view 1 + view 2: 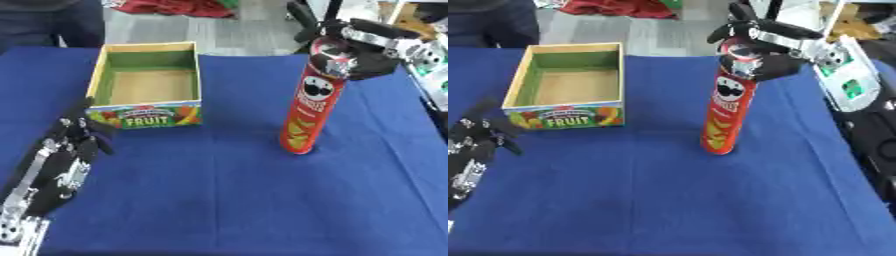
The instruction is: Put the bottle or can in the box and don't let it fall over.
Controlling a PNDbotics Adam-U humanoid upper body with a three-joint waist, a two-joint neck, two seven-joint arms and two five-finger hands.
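The right hand (363, 52) holds its fingers open around the top of the red chip can (311, 107), which stands upright on the blue tablecloth (227, 200), right of the empty fruit box (147, 85). Left of the box, the left hand (66, 155) rests with relaxed fingers.

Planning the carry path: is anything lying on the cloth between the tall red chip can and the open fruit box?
Nothing: only bare blue tablecloth separates the tall red chip can from the open fruit box, clearest in the left eye view.
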